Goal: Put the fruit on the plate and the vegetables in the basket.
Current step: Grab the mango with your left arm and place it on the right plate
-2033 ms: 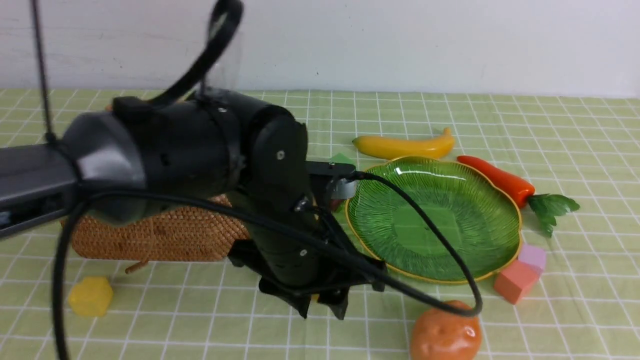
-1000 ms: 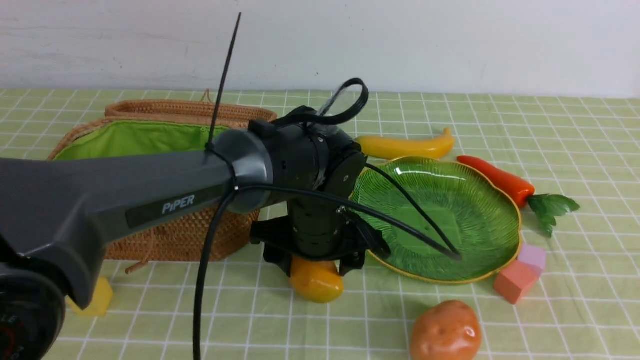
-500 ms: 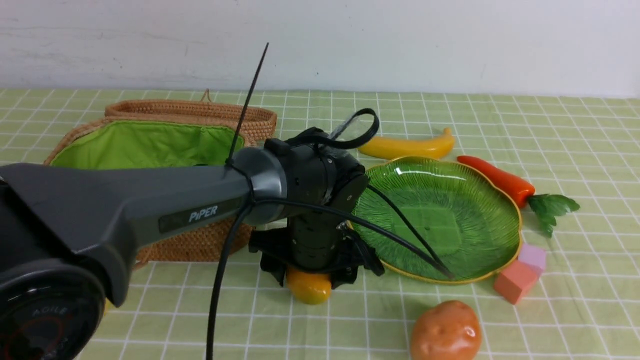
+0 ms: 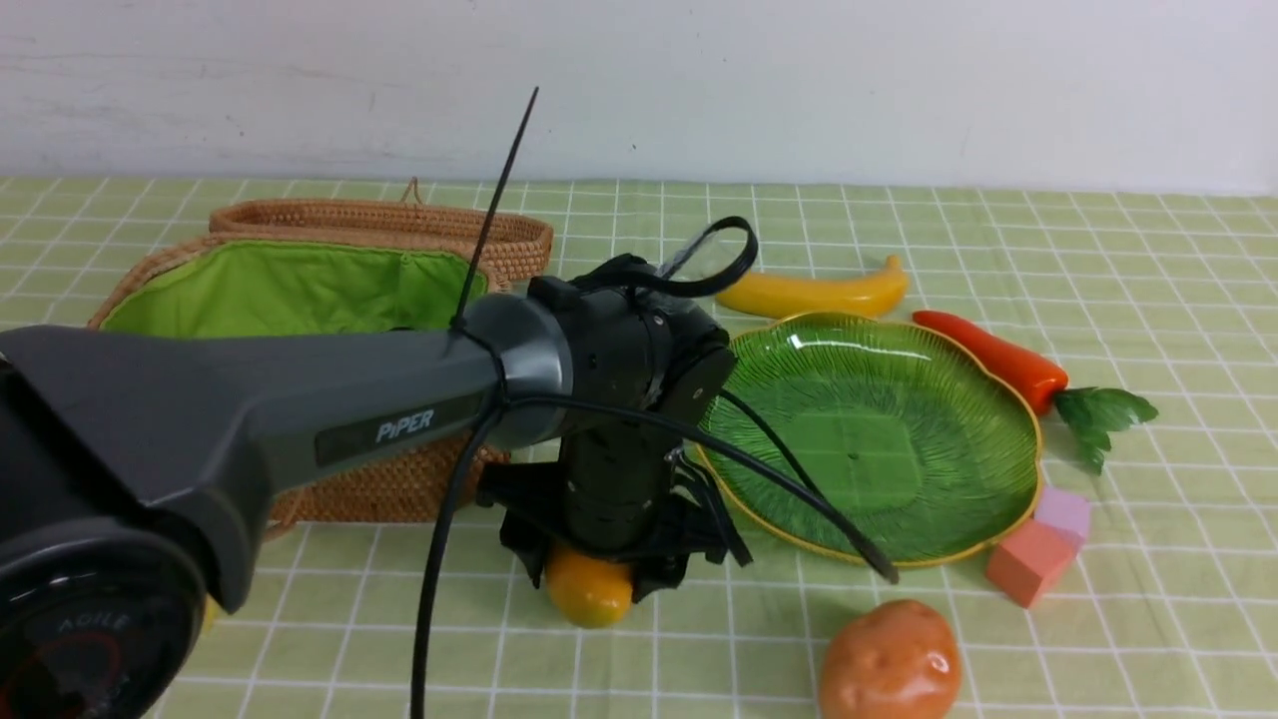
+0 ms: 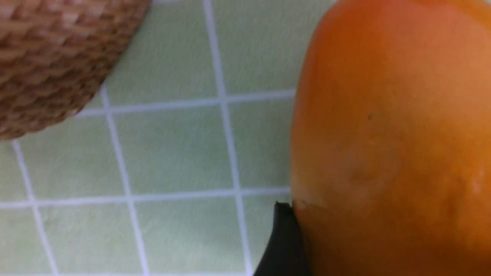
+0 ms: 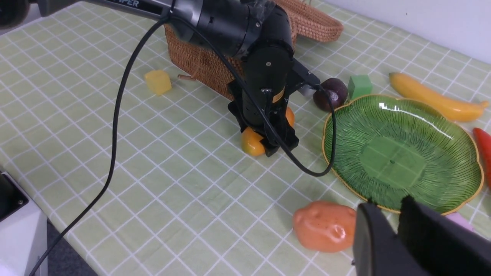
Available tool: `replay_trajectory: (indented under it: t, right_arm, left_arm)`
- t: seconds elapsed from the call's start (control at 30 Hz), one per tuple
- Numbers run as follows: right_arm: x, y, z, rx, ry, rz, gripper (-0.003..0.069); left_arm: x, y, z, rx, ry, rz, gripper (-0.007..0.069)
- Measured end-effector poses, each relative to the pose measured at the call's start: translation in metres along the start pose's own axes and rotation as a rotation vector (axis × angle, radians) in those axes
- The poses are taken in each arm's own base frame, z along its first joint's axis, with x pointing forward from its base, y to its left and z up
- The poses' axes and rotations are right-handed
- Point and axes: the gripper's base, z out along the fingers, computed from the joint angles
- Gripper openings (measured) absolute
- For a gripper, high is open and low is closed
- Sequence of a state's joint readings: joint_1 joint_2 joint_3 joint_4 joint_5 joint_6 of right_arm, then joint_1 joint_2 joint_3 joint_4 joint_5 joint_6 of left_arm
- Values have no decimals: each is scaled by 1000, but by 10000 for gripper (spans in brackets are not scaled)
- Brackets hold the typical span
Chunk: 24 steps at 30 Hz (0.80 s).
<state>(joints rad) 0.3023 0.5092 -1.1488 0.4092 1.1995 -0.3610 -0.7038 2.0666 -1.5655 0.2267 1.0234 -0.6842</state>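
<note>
The mango (image 4: 587, 599) lies on the checked tablecloth (image 4: 329, 649), in the gap between the basket (image 4: 384, 489) and the plate (image 4: 899, 429). The basket's woven wall is just to its far left. The plate's gold rim is just to its right. On the near side there is open cloth, with the potato (image 4: 889, 664) off to the near right. In the far part of the gap sit the small dark round fruit (image 6: 330, 93) and a green block (image 6: 360, 86). The banana (image 4: 809, 293) lies just past the plate's far rim and the carrot (image 4: 988, 355) by its far right rim. A pink block (image 4: 1028, 561) sits at the near right rim. A black cable (image 4: 799, 489) hangs over the plate's near left rim.

The left arm reaches in from the near left as one long grey bar. Its wrist bends straight down. The left gripper (image 4: 591, 571) points at the table with its jaws wide, one on each side of the mango. One finger (image 5: 284, 245) touches the mango's skin. I cannot tell if the mango is squeezed tight.

The right gripper (image 6: 387, 203) hangs high up, away from the plate and the potato. Its fingers are almost together, with only a thin gap, and hold nothing.
</note>
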Motion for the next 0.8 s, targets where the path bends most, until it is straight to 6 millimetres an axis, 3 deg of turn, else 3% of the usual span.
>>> replay_trajectory:
  t: [0.13,0.2,0.23,0.33,0.43,0.6,0.8]
  right_arm:
    - [0,0,0,0,0,-1,115]
    - [0,-2,0,26,-1,-7,118]
    - [0,-3,0,31,-1,-7,118]
    - [-3,-13,-1,143,-32,43,120]
    - [-4,-22,-3,237,-61,115,124]
    - [-4,-27,-4,294,-65,149,125]
    - [-4,-27,-4,294,-68,153,128]
  left_arm:
    - [1,3,-29,60,-23,6,535]
    - [2,8,-64,139,-81,25,535]
    - [2,9,-70,150,-93,28,535]
    - [2,9,-108,286,-227,157,535]
    - [-1,0,-126,431,-348,274,535]
    - [-12,-23,-113,573,-460,391,535]
    - [-39,-55,-68,602,-520,487,535]
